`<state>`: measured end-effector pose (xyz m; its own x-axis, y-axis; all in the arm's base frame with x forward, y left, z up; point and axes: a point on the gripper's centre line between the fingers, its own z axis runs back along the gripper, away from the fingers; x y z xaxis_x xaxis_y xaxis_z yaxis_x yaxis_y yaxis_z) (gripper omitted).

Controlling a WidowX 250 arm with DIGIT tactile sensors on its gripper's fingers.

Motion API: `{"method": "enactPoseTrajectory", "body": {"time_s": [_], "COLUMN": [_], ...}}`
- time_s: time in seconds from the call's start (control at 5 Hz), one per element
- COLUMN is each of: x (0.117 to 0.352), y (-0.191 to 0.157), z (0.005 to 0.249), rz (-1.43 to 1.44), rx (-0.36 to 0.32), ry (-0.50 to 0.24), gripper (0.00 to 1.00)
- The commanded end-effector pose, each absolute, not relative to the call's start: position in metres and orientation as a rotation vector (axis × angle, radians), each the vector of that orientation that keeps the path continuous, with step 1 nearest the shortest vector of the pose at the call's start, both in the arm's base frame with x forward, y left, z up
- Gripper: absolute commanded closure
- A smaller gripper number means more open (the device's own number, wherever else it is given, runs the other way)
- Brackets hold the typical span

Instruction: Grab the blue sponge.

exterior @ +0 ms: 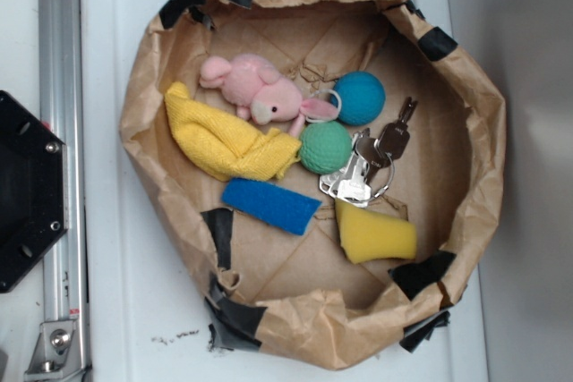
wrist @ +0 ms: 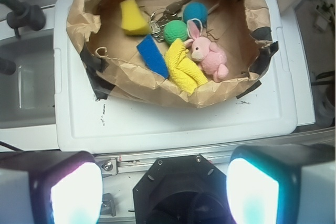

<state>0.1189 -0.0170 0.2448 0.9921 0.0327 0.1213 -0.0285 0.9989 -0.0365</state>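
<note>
The blue sponge [exterior: 270, 205] is a flat royal-blue foam block lying on the floor of the brown paper bowl [exterior: 488, 158], just below the yellow cloth. In the wrist view the blue sponge [wrist: 152, 55] lies near the bowl's near-left wall. My gripper [wrist: 164, 190] hangs high above the robot base, well short of the bowl, open, with nothing between its wide-apart fingers [wrist: 73, 192]. The exterior view does not show the gripper.
In the bowl lie a yellow cloth [exterior: 224, 139], a pink plush rabbit [exterior: 255, 91], a teal ball [exterior: 359, 97], a green ball [exterior: 324, 147], keys [exterior: 372, 163] and a yellow sponge wedge [exterior: 374, 235]. The bowl sits on a white lid [wrist: 173, 121]. The black robot base [exterior: 27, 190] stands left.
</note>
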Motion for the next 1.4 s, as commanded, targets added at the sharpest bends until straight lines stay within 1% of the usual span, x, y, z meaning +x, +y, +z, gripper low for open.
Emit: {"method": "enactPoseTrajectory", "body": {"time_s": [0.0, 0.2, 0.4, 0.6, 0.8, 1.0, 1.2], "x": [0.119, 0.169, 0.208, 0.223, 0.232, 0.236, 0.244], "y": [-0.017, -0.007, -0.001, 0.005, 0.000, -0.020, -0.046], "z": [0.245, 0.198, 0.152, 0.122, 0.098, 0.075, 0.062], "rz": [0.031, -0.019, -0.052, -0.076, -0.118, -0.198, -0.285], "rx": [-0.035, -0.035, 0.009, 0.001, -0.003, 0.015, 0.036], "ry": [-0.122, -0.101, -0.070, -0.029, 0.008, 0.036, 0.031], "gripper": [0.00, 0.00, 0.00, 0.00, 0.00, 0.00, 0.00]}}
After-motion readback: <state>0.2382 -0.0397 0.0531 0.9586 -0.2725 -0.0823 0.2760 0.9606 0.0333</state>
